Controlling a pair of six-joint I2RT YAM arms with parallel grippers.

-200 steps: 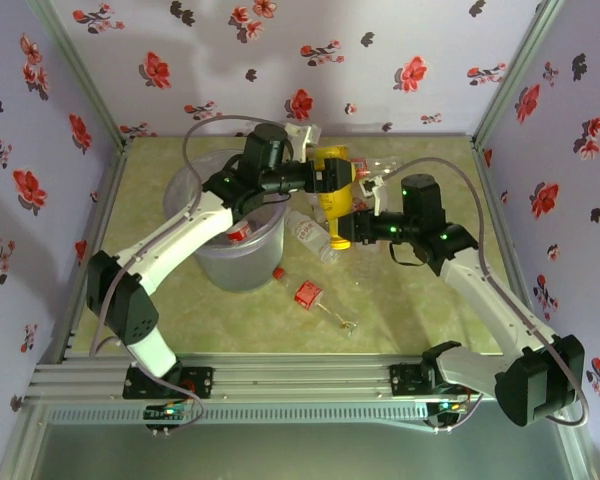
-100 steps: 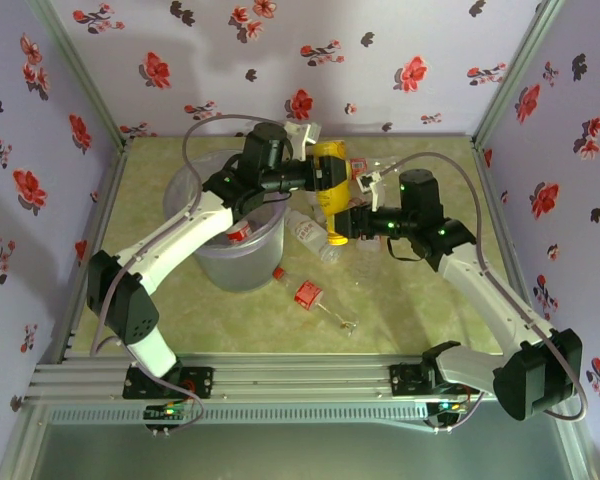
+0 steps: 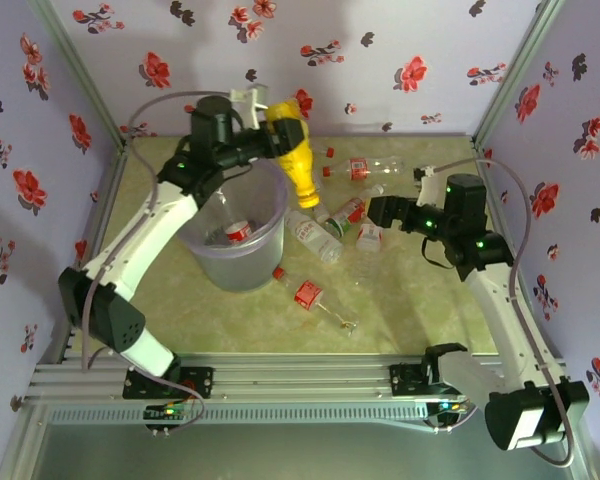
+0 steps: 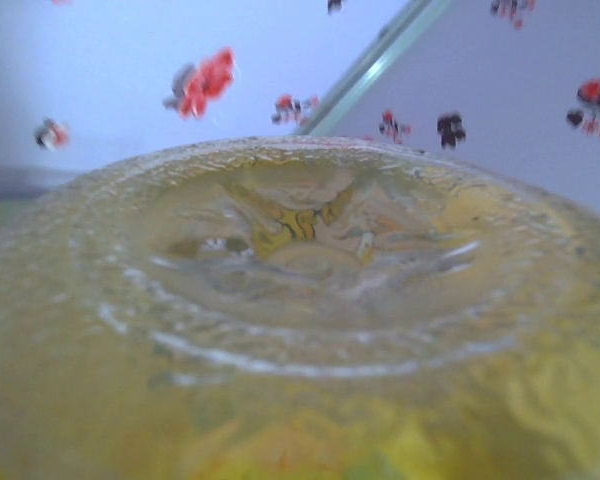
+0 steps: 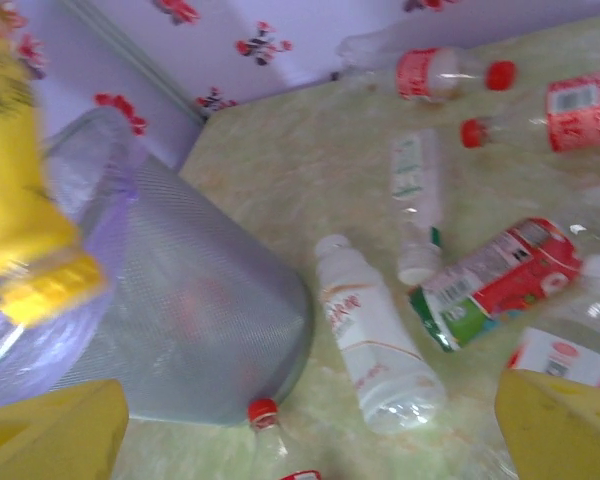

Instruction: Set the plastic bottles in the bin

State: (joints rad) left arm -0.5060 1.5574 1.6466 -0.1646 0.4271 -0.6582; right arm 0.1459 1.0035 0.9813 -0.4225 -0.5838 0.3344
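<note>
Loose bottles (image 3: 313, 236) crowd the table (image 3: 210, 320) right of the bin (image 3: 236, 266); a yellow bottle (image 3: 296, 165) hangs over its far right rim. On the bin's near side the table lies bare but for a red-capped bottle toward the right.

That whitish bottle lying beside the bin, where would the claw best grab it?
Around its middle, coming straight down from above, I'd guess. The whitish bottle lies flat on its side on the table, round body exposed on top. The bin stands close beside it, so a sideways approach seems cramped.
</note>
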